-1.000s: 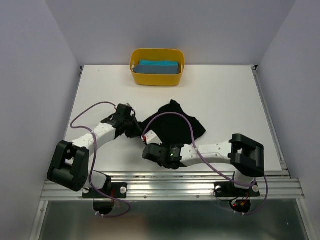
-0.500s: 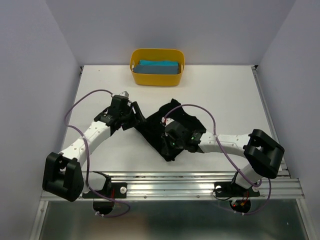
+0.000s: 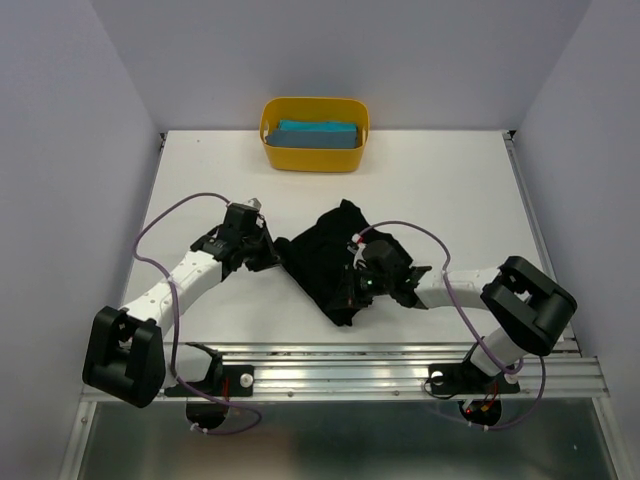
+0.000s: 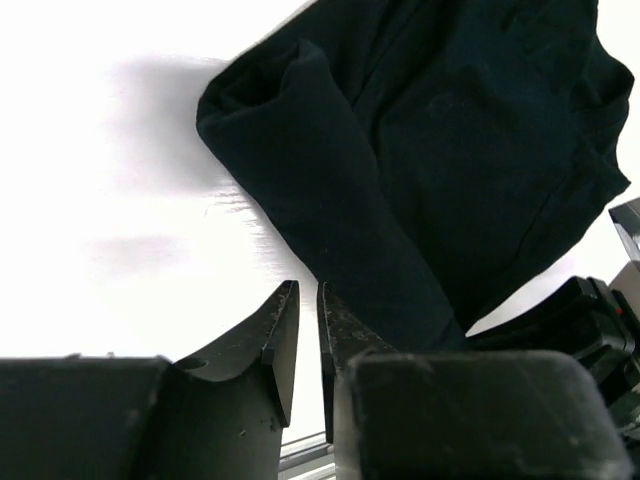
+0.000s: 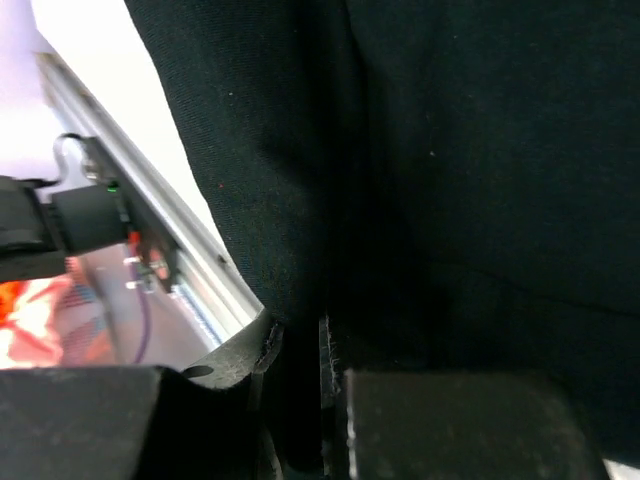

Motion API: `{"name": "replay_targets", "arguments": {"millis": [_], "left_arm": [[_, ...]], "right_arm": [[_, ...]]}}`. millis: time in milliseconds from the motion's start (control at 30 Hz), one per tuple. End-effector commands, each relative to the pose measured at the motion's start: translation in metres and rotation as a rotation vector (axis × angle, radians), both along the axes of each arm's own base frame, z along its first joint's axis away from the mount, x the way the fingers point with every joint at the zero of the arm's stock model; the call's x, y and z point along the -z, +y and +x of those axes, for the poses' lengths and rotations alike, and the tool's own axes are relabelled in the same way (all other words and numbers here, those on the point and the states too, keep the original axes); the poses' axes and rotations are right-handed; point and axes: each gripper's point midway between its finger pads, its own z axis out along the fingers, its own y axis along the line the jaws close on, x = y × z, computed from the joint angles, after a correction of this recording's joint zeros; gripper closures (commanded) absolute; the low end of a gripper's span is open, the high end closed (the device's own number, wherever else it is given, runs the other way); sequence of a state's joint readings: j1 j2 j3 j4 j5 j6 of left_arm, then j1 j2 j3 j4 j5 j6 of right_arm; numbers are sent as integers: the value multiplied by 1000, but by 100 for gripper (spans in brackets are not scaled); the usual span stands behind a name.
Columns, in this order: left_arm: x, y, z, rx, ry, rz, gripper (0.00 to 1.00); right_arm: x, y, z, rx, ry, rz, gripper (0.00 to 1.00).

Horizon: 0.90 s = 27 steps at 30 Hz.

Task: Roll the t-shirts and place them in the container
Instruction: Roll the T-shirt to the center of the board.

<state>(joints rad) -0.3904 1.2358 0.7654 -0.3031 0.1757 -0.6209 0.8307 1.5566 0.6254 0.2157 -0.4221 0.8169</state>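
- On the middle of the white table (image 3: 450, 200) lies the black t-shirt (image 3: 320, 252), bunched up, with one long side rolled into a fat tube.
- At the back, the teal t-shirt (image 3: 318, 133) sits folded inside a yellow tub (image 3: 268, 135).
- The left gripper (image 4: 308, 300) is just beside the rolled side. Its two fingers are almost together, with only a thin slit and nothing between them.
- The right gripper (image 5: 298, 335) is down on the near part of the black t-shirt, pinching a fold of it.
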Motion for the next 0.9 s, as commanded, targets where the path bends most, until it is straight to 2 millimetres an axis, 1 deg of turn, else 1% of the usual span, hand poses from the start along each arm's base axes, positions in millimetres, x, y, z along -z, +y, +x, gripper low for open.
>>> {"name": "replay_targets", "arguments": {"millis": [0,33,67,167,267,300,400,433,533,567,700,800,833,867], "left_arm": [[-11,-10,2,39,-56,-35,77],[-11,-11,3,41,-54,-35,80],[-12,-12,4,44,-59,-39,83],[-14,-17,7,56,-67,-44,85],[-15,-22,11,64,-75,-48,85],[-15,-23,12,68,-73,-47,85],[-14,-25,17,72,-80,-44,85],[-13,-27,18,74,-75,-42,85],[-12,-31,23,82,-75,-45,85],[-11,-31,24,83,-73,-45,85],[-14,-38,32,93,-95,-61,85],[-11,-40,40,94,-95,-52,85],[-5,-41,42,98,-83,-43,85],[-6,-44,46,104,-89,-52,85]], "right_arm": [[-28,8,4,-4,23,152,99],[-28,9,3,-4,33,163,99],[-30,6,7,0,46,179,99],[-34,1,14,19,86,223,99],[-36,-1,19,29,124,256,99],[-33,-5,21,37,148,260,99],[-32,-6,21,29,173,269,99],[-28,-8,24,36,180,263,99],[-23,-8,22,30,201,256,99],[-22,-9,24,37,205,256,99],[-22,-11,24,38,225,273,99],[-23,-14,24,46,239,285,99],[-23,-16,28,60,241,285,99],[-21,-18,26,59,247,281,99]]}}
